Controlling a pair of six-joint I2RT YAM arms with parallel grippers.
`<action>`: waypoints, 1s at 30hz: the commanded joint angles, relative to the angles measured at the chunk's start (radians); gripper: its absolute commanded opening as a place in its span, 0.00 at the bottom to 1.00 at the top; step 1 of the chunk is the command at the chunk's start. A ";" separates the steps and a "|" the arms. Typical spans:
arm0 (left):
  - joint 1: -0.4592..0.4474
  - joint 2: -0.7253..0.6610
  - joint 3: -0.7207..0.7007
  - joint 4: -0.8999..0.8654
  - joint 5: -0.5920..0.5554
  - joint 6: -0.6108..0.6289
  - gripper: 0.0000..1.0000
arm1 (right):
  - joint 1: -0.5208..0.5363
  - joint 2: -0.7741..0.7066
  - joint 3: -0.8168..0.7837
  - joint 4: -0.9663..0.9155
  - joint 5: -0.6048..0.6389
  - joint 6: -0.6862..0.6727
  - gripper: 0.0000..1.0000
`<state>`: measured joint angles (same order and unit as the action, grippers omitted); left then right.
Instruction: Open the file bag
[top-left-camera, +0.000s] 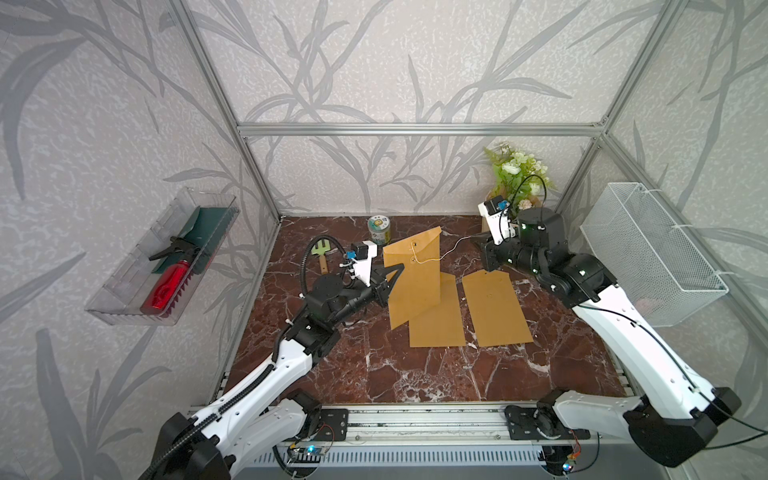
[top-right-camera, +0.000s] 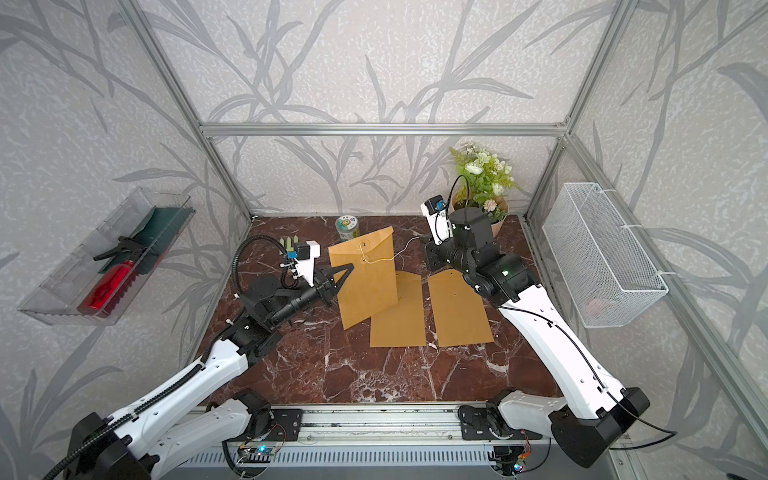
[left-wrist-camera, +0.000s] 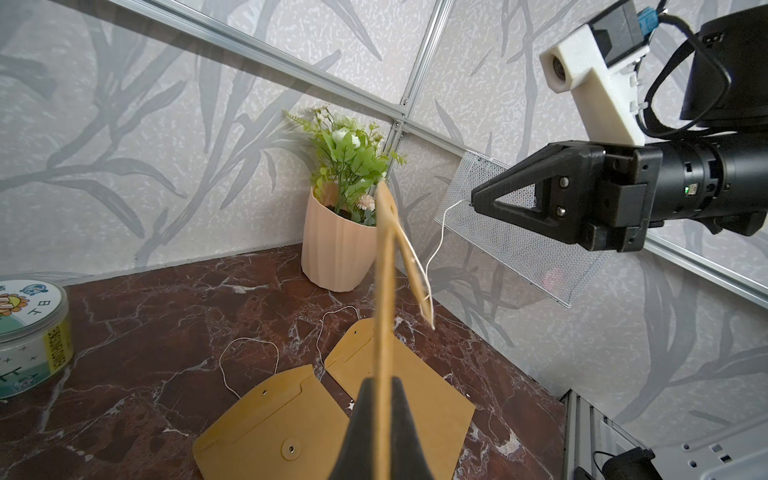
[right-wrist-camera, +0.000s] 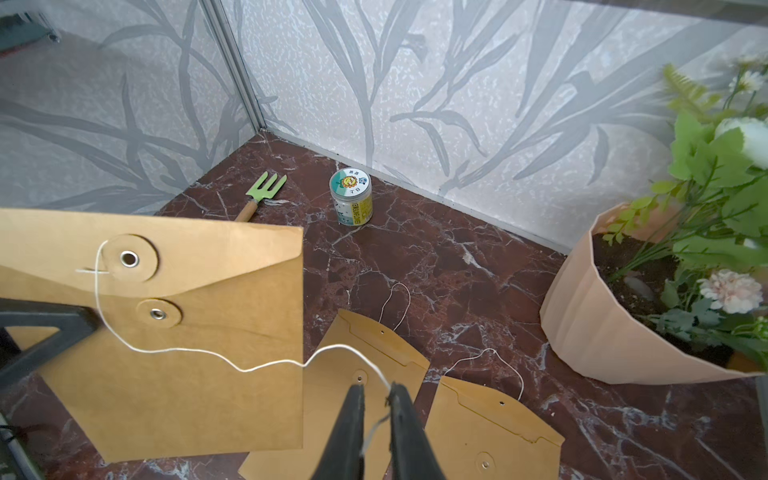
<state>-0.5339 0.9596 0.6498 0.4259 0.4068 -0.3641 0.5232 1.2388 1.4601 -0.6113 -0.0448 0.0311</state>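
Note:
My left gripper (top-left-camera: 388, 283) (left-wrist-camera: 380, 382) is shut on the side edge of a kraft file bag (top-left-camera: 415, 282) (top-right-camera: 365, 286) (right-wrist-camera: 187, 353) and holds it upright above the table. The bag's white string (top-left-camera: 440, 257) (right-wrist-camera: 249, 368) runs loose from the flap's button, past the lower button, to my right gripper (top-left-camera: 478, 241) (right-wrist-camera: 376, 388). That gripper's jaws stand slightly apart, with the string's end lying in the gap and over one fingertip (right-wrist-camera: 397, 395). In the left wrist view the flap (left-wrist-camera: 411, 266) stands a little off the bag's body.
Two more kraft file bags (top-left-camera: 436, 324) (top-left-camera: 498, 307) lie flat on the marble table (top-left-camera: 374, 374). At the back are a jar (top-left-camera: 379, 230), a green garden fork (top-left-camera: 322, 253) and a potted plant (top-left-camera: 519, 178). A wire basket (top-left-camera: 648, 249) and a clear tray (top-left-camera: 162, 257) hang on the walls.

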 joint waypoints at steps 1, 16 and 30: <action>0.003 0.019 0.030 0.061 0.022 0.051 0.00 | -0.006 -0.024 -0.017 0.005 -0.005 -0.002 0.23; 0.004 0.118 0.128 0.079 0.092 0.133 0.00 | -0.006 -0.045 -0.067 0.001 0.013 -0.020 0.69; 0.006 0.117 0.134 0.088 0.181 0.138 0.00 | -0.018 -0.077 -0.155 0.058 -0.099 0.012 0.80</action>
<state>-0.5335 1.0958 0.7517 0.4728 0.5480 -0.2497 0.5137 1.1828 1.3258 -0.5896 -0.1101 0.0257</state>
